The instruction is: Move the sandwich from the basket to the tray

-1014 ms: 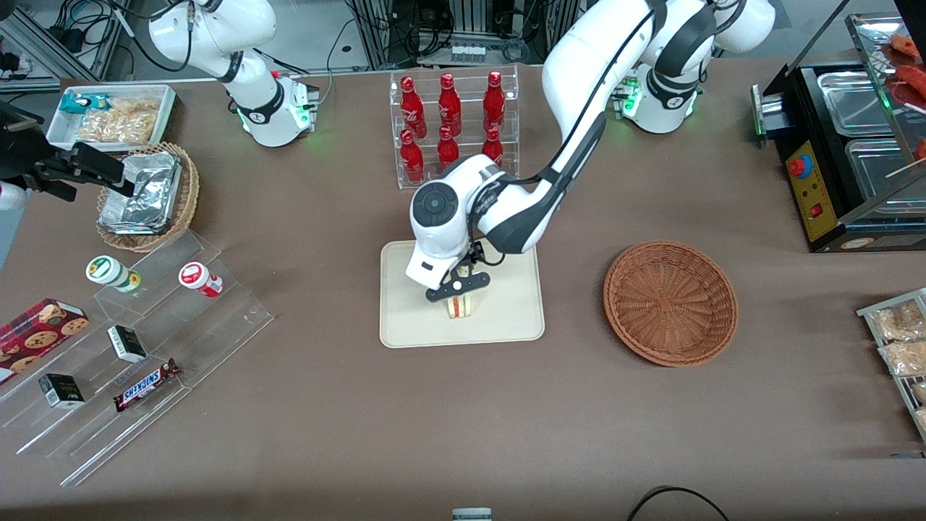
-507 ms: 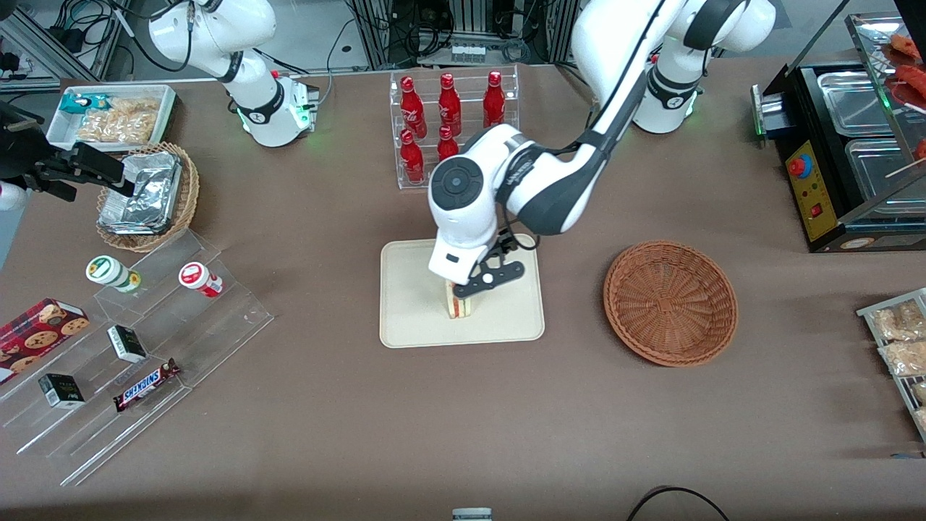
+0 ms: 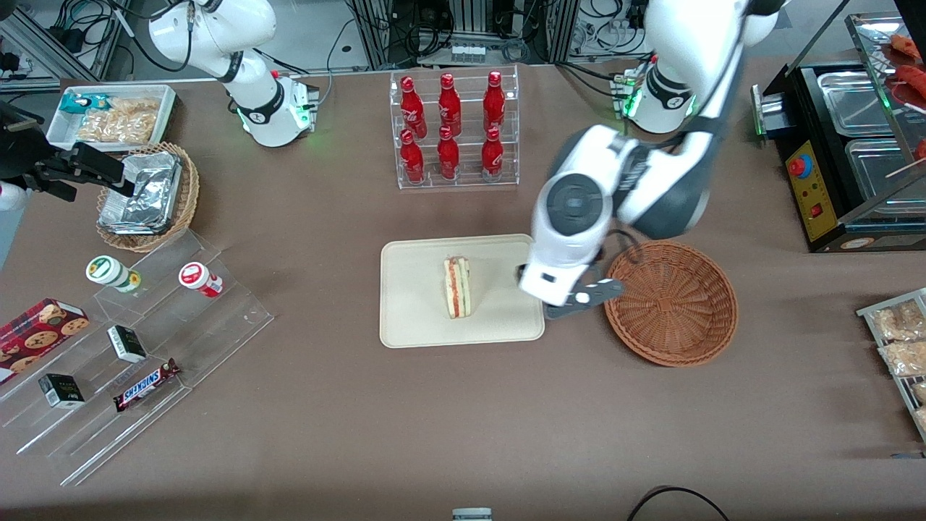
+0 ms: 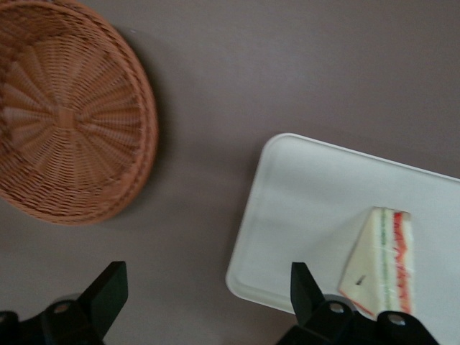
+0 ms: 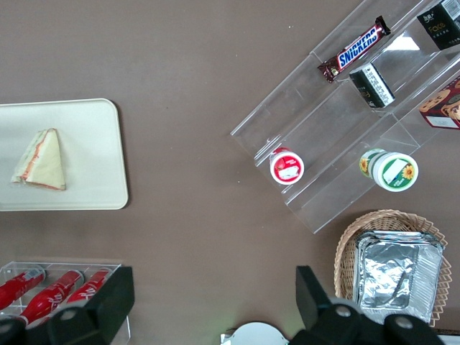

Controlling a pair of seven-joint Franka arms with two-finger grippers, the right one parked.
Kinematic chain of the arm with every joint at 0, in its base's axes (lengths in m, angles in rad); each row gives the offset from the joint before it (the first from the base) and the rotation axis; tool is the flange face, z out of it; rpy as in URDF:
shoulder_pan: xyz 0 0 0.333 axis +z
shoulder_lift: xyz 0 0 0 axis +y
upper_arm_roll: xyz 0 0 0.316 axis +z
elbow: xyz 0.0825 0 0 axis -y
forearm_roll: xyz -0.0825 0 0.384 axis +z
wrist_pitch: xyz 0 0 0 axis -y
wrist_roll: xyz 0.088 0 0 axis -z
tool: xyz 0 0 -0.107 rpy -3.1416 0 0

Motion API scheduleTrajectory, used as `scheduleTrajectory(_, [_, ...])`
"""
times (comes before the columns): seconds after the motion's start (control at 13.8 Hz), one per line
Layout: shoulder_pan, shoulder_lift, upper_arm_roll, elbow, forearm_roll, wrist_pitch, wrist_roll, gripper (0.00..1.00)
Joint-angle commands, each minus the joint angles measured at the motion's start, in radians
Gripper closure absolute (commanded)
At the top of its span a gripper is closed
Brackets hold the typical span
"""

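— Where do we find the sandwich (image 3: 457,287)?
— We see it lying on the tray (image 3: 414,311), cut edge up with its red and green layers showing, near the tray's middle.

— And the basket (image 3: 671,302)?
— It sits on the table (image 3: 362,420) beside the tray, toward the working arm's end, with nothing in it (only bare weave shows in the wrist view).

— The gripper (image 3: 579,300)?
— We find it raised above the gap between the tray's edge and the basket, clear of the sandwich. Its two fingers (image 4: 108,291) stand wide apart and hold nothing.

— Anything else near?
— A clear rack of red bottles (image 3: 452,123) stands farther from the front camera than the tray
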Motion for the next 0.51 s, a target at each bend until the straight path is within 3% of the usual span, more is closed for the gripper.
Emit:
scheduleTrajectory(0.0, [0.082, -0.129, -0.009, -0.149, -0.006, -0.003, 0.126, 0.0])
scheduleTrajectory(0.43, [0.205, -0.24, -0.007, -0.189, -0.006, -0.124, 0.316, 0.0])
